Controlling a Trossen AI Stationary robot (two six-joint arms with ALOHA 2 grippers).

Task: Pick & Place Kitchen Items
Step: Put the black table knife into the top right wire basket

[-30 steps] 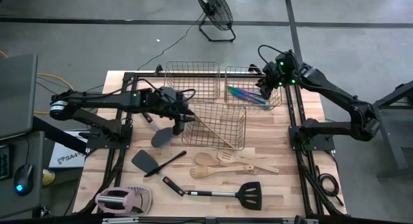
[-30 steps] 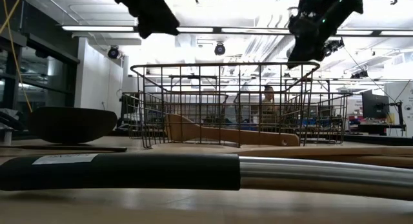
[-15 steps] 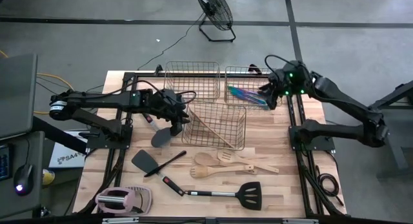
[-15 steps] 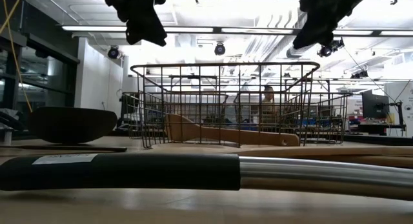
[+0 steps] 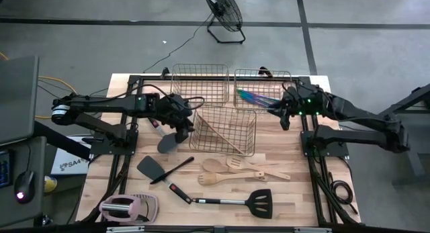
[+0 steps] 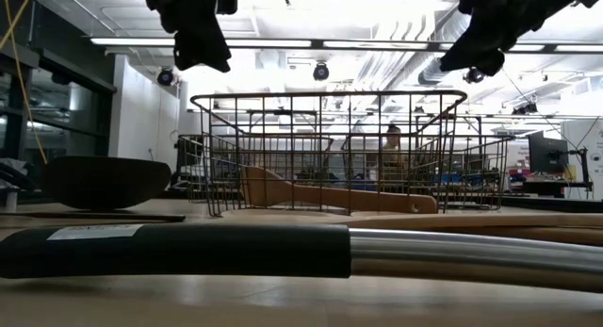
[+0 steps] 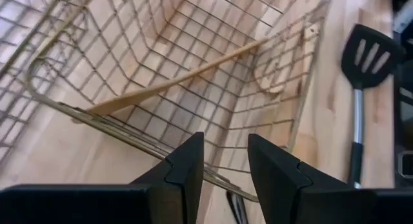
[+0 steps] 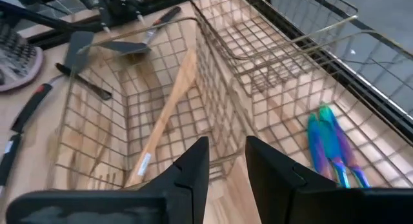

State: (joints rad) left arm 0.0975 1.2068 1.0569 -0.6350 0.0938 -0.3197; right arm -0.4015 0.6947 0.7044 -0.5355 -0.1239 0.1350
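A pale wooden spatula (image 5: 223, 136) lies slanted inside the middle copper wire basket (image 5: 252, 133), its handle end leaning on a wall. Thin iridescent pieces (image 8: 329, 143) lie in the far right basket (image 5: 263, 74). My left gripper (image 7: 226, 143) hovers open above the middle basket's left rim, slanting down, with nothing between its fingers. My right gripper (image 8: 226, 146) hangs open in the air off that basket's far right corner, also with nothing in it. A black spoon (image 5: 168, 143), black spatulas (image 5: 150, 168) and wooden spoons (image 5: 235, 170) lie on the table nearer the front.
A third wire basket (image 5: 200, 82) stands at the far middle. A steel-handled black spatula (image 5: 259, 203) lies near the front edge, and a pink-and-white gadget (image 5: 127, 207) sits at the front left corner. Black frame rails run along the table's left and right sides.
My right gripper has swung from over the far right basket toward the table's near edge and drawn back to the right, staying high and open. My left gripper has tipped a little further down over the middle basket's left rim. No object has moved.
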